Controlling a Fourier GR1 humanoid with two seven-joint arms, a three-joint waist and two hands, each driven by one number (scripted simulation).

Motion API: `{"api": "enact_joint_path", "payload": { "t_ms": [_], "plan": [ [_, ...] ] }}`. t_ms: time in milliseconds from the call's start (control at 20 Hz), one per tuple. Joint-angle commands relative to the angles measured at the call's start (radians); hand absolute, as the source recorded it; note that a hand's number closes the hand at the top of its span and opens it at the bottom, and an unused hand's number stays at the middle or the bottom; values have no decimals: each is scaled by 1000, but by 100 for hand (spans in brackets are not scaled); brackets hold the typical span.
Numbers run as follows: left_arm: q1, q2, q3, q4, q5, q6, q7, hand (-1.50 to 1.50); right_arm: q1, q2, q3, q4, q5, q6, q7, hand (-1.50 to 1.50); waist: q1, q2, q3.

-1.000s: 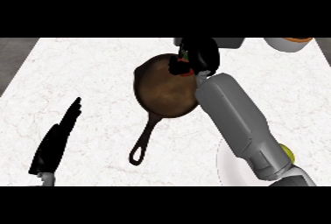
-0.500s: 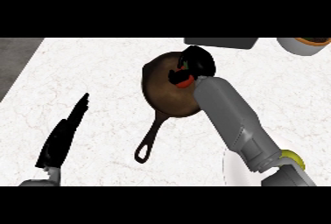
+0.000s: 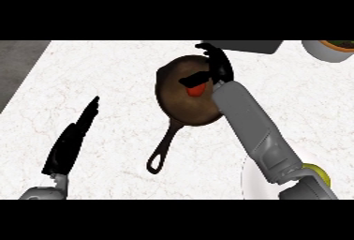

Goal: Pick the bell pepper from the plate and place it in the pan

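Right forearm stretches from the near right corner up toward the far middle, a long grey shaft angled slightly leftward. At its end the right hand sits black and spread, fingers pointing farther away, thumb jutting out to the left. The fingers look relaxed and opened rather than curled. Over on the left, the left hand stands flat and edge-on, fingers straight and together, tips aimed far and a touch right. Its grey wrist just peeks in at the near left edge. The two hands are well apart.
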Motion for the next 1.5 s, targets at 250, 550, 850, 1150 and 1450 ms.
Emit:
{"api": "enact_joint_path", "payload": {
  "t_ms": [250,550,850,1150,1450],
  "plan": [
    [14,-12,10,-9,-3,16,13,0,-31,0,-116,4,-163,-302,-175,-150,-37,-15,-1],
    [49,-10,43,18,1,31,-32,0,38,-33,-262,13,-235,-345,-332,-150,-84,-19,-1],
    [65,29,101,-26,27,5,22,0,153,-113,-278,-44,-264,-226,-456,-150,-125,-38,-2],
    [188,10,83,-19,2,14,-96,0,313,-272,-281,-124,-280,-75,-501,-150,-137,-43,-3],
    [170,13,122,-52,17,-2,-40,0,478,-347,-258,-317,-307,51,-457,-150,-141,-44,-3]
  ]
}}
